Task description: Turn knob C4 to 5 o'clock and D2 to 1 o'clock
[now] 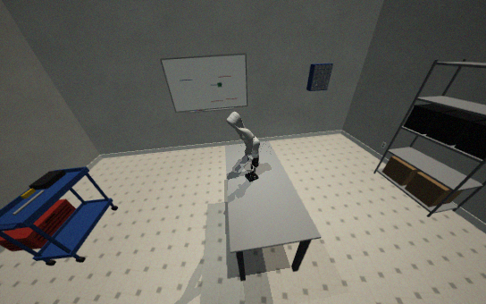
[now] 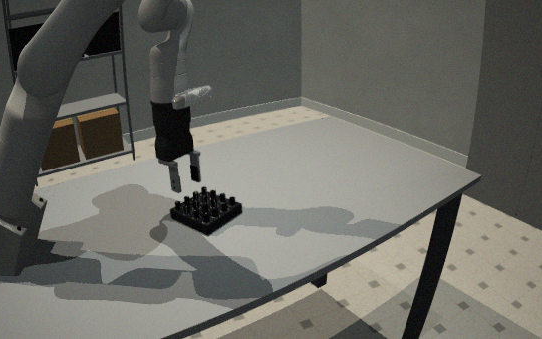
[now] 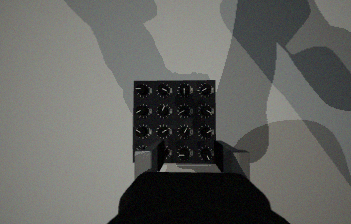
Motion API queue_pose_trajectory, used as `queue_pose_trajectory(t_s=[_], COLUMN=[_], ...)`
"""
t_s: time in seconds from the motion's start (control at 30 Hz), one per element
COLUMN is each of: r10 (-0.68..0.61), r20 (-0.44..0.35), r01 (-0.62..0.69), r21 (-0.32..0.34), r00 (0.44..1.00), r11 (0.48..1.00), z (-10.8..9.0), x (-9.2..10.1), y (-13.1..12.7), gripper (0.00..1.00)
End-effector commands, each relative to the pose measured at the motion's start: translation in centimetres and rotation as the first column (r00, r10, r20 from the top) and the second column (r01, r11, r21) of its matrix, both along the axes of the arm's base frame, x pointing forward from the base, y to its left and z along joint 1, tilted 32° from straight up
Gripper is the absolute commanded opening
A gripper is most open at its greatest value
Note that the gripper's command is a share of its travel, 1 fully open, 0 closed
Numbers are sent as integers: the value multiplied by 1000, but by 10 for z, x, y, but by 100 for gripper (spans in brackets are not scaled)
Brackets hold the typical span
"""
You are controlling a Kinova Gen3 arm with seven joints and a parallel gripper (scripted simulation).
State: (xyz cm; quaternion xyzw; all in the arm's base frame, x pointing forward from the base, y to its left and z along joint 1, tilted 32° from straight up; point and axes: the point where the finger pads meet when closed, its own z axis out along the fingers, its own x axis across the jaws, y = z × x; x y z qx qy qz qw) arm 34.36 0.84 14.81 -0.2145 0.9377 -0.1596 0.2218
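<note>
1. Looking from above first, I find the knob box (image 1: 251, 177) (image 2: 207, 226) (image 3: 174, 121) on the table (image 1: 268, 210) (image 2: 369, 165) (image 3: 51, 125), near the arm, with the fingers (image 1: 254, 169) (image 2: 186, 185) close by; knob lines are too small to read here.
2. From the exterior side, the fingers stand wide, nothing between them, above the knob tops and off towards one edge. I'd centre them over one knob while still high, then narrow them enough to spare its neighbours before going straight down.
3. Through the wrist camera, the names seem printed on the right of each ring, so I take right as front and left as rear, though I can't make out the socket. By that reading, C4 (image 3: 184, 90) is third from the left in the top line, and D2 (image 3: 205, 131) is in the rightmost column, second from the bottom.
4. For C4, I'd grip low and evenly, turn about the knob's own axis, and ease off at 5 o'clock, the clockwise end stop; forcing it could drag the box.
5. D2 wants 1 o'clock, one mark clockwise of the middle. Best check its line, open just enough to release, and lift straight up so that no neighbour gets nudged.
</note>
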Motion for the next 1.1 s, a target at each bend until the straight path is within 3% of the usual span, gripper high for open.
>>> queue_pose_trajectory(t_s=[0.0,0.57,1.07], r10=[0,0,1], r20=[1,1,2], r01=[0,0,-1], r21=[0,0,0], r00=[1000,1000,1000], r11=[1000,1000,1000], z=[0,-1,-10], x=[0,-1,-7], y=[0,3,22], gripper=[100,100,100])
